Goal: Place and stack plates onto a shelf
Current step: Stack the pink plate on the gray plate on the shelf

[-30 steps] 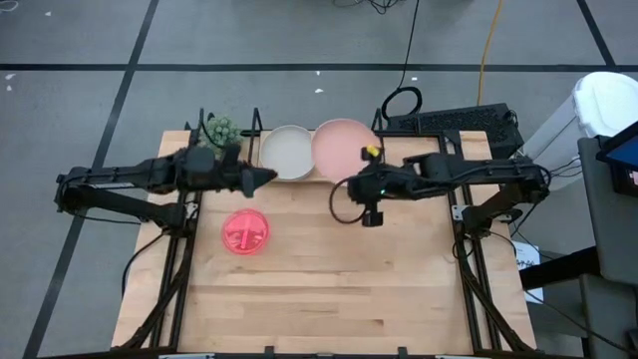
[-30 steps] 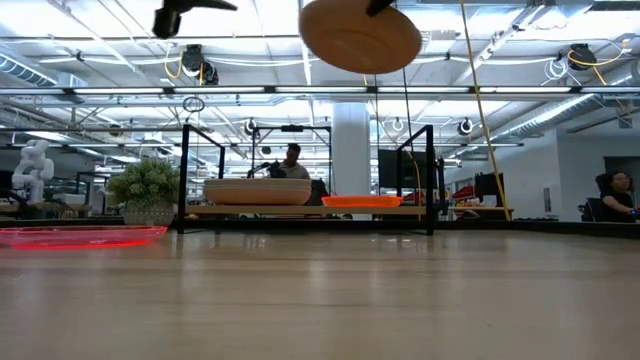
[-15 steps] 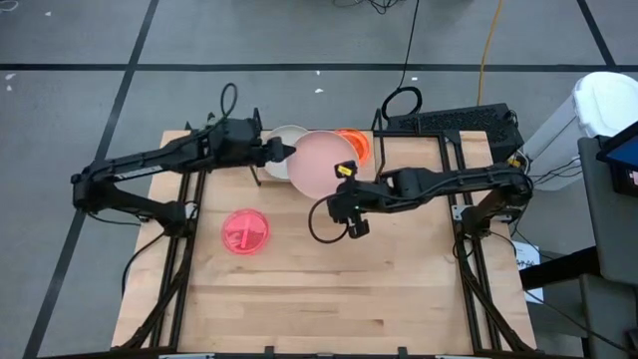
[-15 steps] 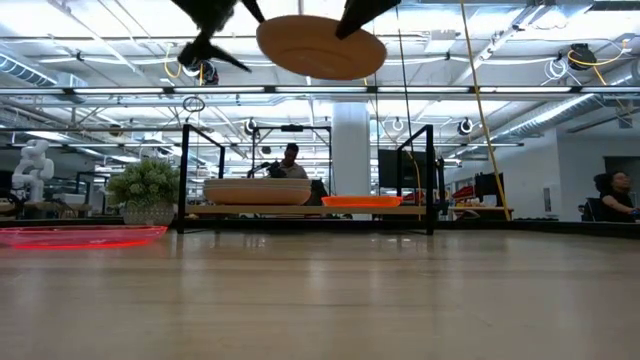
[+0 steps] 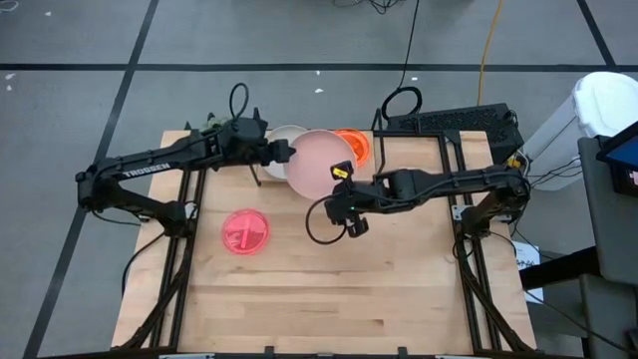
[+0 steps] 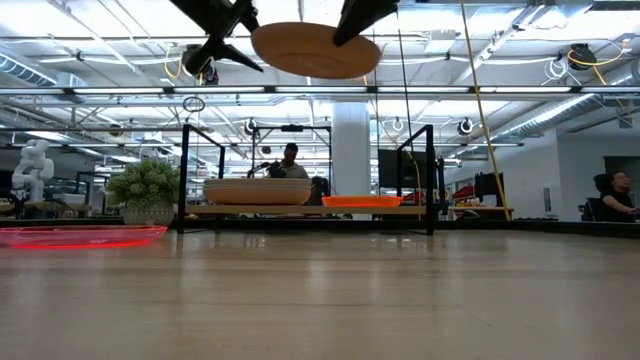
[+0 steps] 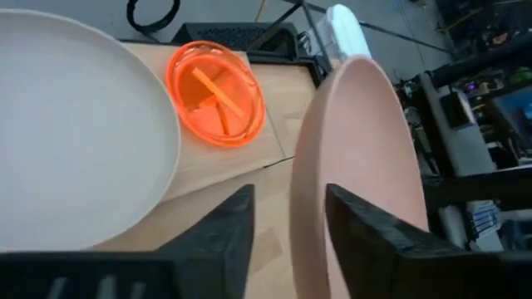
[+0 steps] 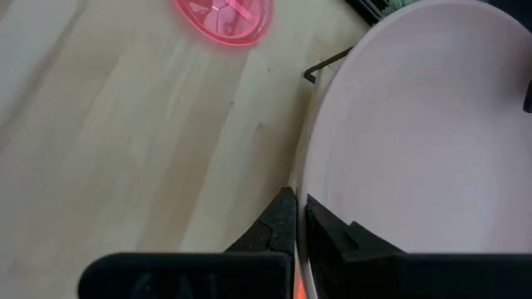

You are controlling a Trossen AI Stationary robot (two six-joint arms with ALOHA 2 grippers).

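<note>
A pale pink plate (image 5: pixel 321 165) hangs in the air over the shelf (image 6: pixel 300 211), with my right gripper (image 5: pixel 337 178) shut on its near right rim. My left gripper (image 5: pixel 287 152) stands open at the plate's left rim, one finger above it and one below in the low view (image 6: pixel 252 42). Wood shows between one finger and the rim in the left wrist view (image 7: pixel 287 224); whether the other finger touches, I cannot tell. A cream plate (image 5: pixel 279 140) and an orange plate (image 5: pixel 354 143) rest on the shelf board. A neon pink plate (image 5: pixel 245 231) lies flat on the table. My right gripper pinches the pale pink plate's rim (image 8: pixel 301 203) between its two fingers, one on the inner face and one on the underside. The fingers come slanting down from the table's right and near side. The plate is lifted clear above the shelf, nearly level, its hollow side up.
A small potted plant (image 6: pixel 148 190) stands left of the shelf's black wire end frame (image 6: pixel 186 180). A keyboard (image 5: pixel 459 122) lies at the far right. The wooden table (image 5: pixel 329 289) is bare toward its near edge. A person (image 6: pixel 290 160) sits in the room behind.
My right gripper has carried the pale pink plate toward the table's left and a little down, uncovering the orange plate. My left gripper has swung from beside the plant toward the far right, up to the plate's left rim, and has opened around it.
</note>
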